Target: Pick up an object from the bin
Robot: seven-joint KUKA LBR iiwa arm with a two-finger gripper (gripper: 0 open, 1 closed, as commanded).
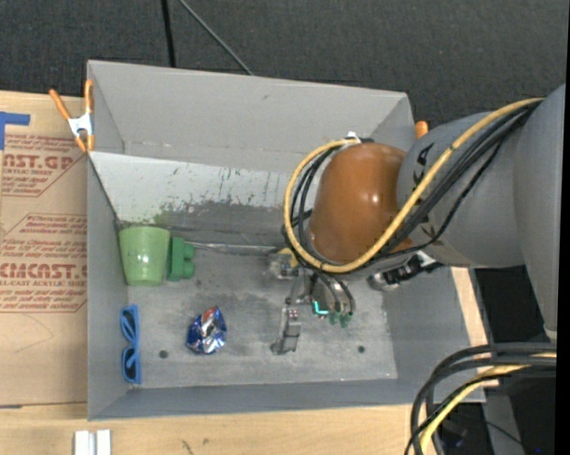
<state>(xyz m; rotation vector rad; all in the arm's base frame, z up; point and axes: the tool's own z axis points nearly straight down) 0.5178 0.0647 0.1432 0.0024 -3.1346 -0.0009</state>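
Grey metal bin (242, 118), steep walls, flat scuffed floor. The arm comes in over the right rim, its rounded orange cover (356, 201) hanging above the right half of the floor, with yellow-and-black cables (291, 205) looped round it.

The hand (288, 332) is low, right of centre, its tip at or just above bare floor. Cannot tell whether it is wide or narrow, and I see nothing held in it.

Nearest thing: a crumpled wrapper (207, 331), blue, silver and red, lying to the hand's left and apart from it, with bare floor between. There is print on the wrapper, too small to read.

Left side: a pale green cup (142, 254) close to the left wall. A darker green piece (182, 258) touches its right flank. Blue sunglasses (130, 343) lie along the foot of the left wall, near the front corner.

Open room: the middle of the floor, between cup, wrapper and hand, is bare, and so is the strip along the front wall. The three left-hand things leave little clearance at their wall.
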